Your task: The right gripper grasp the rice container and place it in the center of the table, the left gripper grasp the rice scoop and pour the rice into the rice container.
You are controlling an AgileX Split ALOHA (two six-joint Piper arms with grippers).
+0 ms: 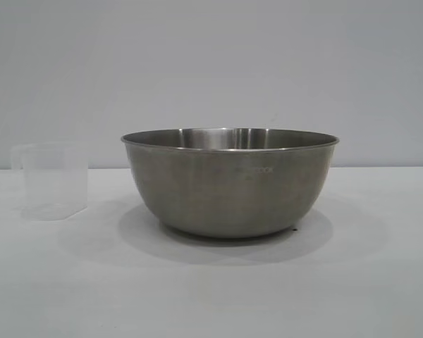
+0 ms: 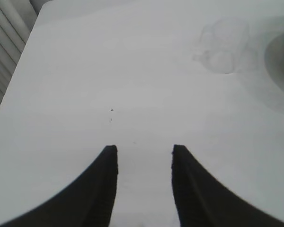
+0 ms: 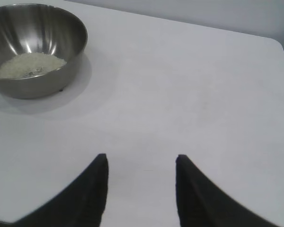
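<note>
Steel rice container (image 1: pixel 229 183) holds grainy rice (image 3: pixel 30 65) beside translucent rice scoop (image 1: pixel 51 181); left gripper (image 2: pixel 145 150) and right gripper (image 3: pixel 141 158) gape empty.

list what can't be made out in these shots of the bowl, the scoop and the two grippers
- Rice container, exterior view: its steel wall hides the inside, so no rice shows; the right wrist view shows rice in it.
- Lettering on the bowl's side, exterior view: too faint to read.
- Rice scoop: too translucent and pale in both the exterior and left wrist views to tell whether it is empty.
- Left gripper and right gripper: outside the exterior frame; only the fingertips show, open over bare table.
</note>
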